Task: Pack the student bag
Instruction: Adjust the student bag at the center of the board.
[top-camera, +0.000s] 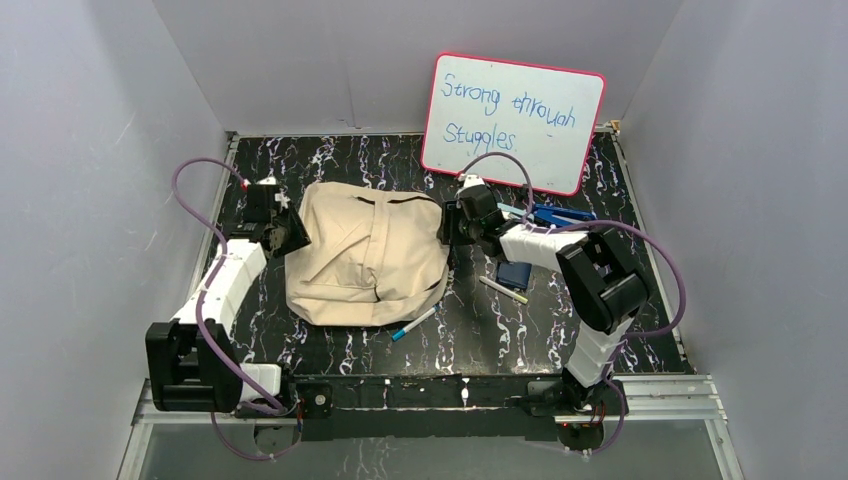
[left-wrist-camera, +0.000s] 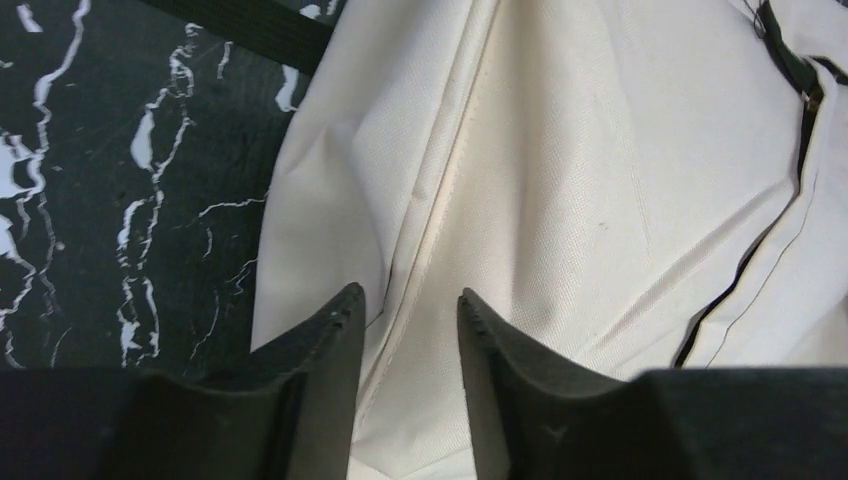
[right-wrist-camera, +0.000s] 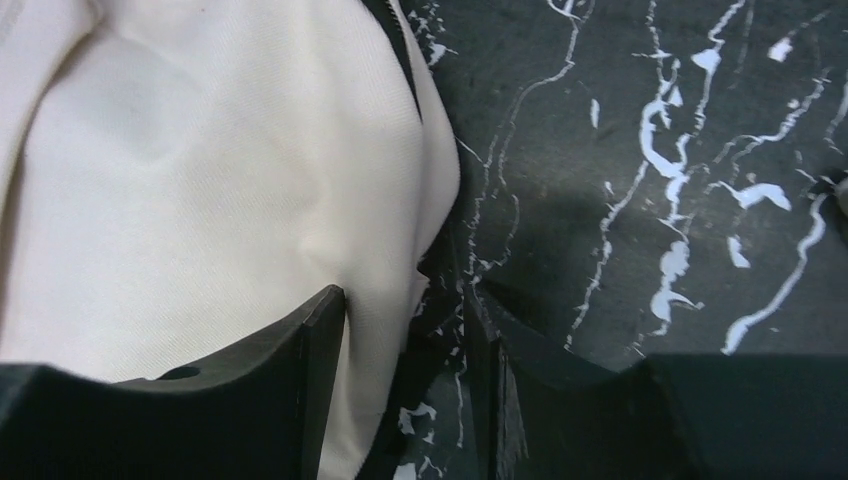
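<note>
The student bag (top-camera: 365, 250), a soft beige canvas backpack, lies flat in the middle of the black marbled table. My left gripper (top-camera: 290, 232) is at the bag's left edge. In the left wrist view its jaws (left-wrist-camera: 410, 300) stand apart over a stitched seam (left-wrist-camera: 425, 230) of the bag (left-wrist-camera: 600, 180), gripping nothing. My right gripper (top-camera: 447, 230) is at the bag's right edge. Its jaws (right-wrist-camera: 405, 300) are also apart and straddle the rim of the bag (right-wrist-camera: 200, 180), with the left finger (right-wrist-camera: 310, 350) against the cloth and the other over the table.
A pink-framed whiteboard (top-camera: 512, 120) leans on the back wall. To the right of the bag lie a dark blue notebook (top-camera: 513, 272), a pen (top-camera: 503, 290) and blue items (top-camera: 555, 214). A blue-tipped pen (top-camera: 412, 324) lies by the bag's front corner. Grey walls enclose the table.
</note>
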